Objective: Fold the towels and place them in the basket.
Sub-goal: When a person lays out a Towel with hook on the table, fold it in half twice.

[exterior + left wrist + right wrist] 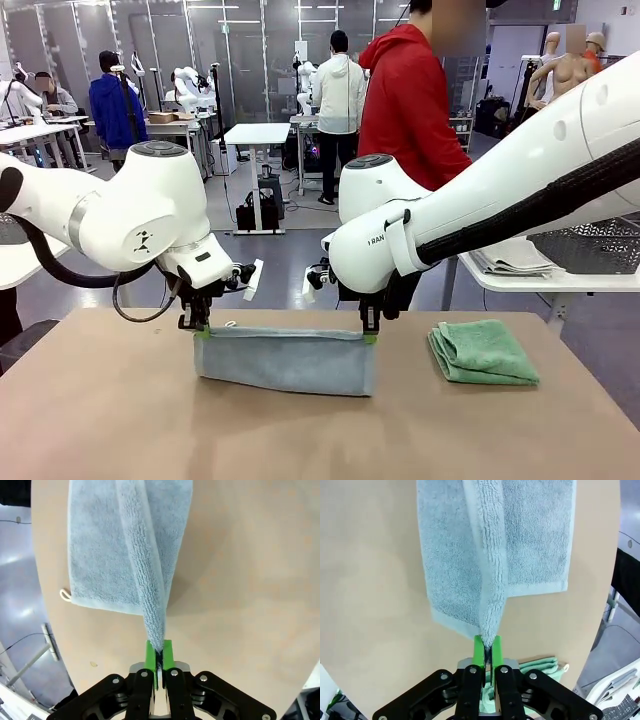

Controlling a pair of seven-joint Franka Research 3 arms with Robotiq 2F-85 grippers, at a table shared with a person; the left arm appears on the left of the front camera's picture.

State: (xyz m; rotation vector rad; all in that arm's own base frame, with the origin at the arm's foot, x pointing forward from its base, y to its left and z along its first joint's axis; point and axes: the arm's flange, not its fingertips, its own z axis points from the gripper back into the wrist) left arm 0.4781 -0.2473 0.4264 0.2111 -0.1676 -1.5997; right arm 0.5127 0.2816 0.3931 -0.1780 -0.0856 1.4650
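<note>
The pale blue-grey towel [285,361] hangs folded double over the table, stretched between both grippers. My left gripper [202,333] is shut on its left top corner, and my right gripper [370,337] is shut on its right top corner. In the left wrist view the towel [130,550] rises from the pinched green pads [159,650] of my left gripper [159,652]. The right wrist view shows the same towel [490,550] pinched in my right gripper [488,647]. The mint green towel [483,352] lies folded on the table at the right. The dark grey mesh basket [590,246] stands on a white side table at the far right.
A person in a red hoodie [408,95] stands across the table behind my right arm. Folded papers or cloths [512,260] lie on the white side table beside the basket. The brown tabletop [120,420] has free room in front and at the left.
</note>
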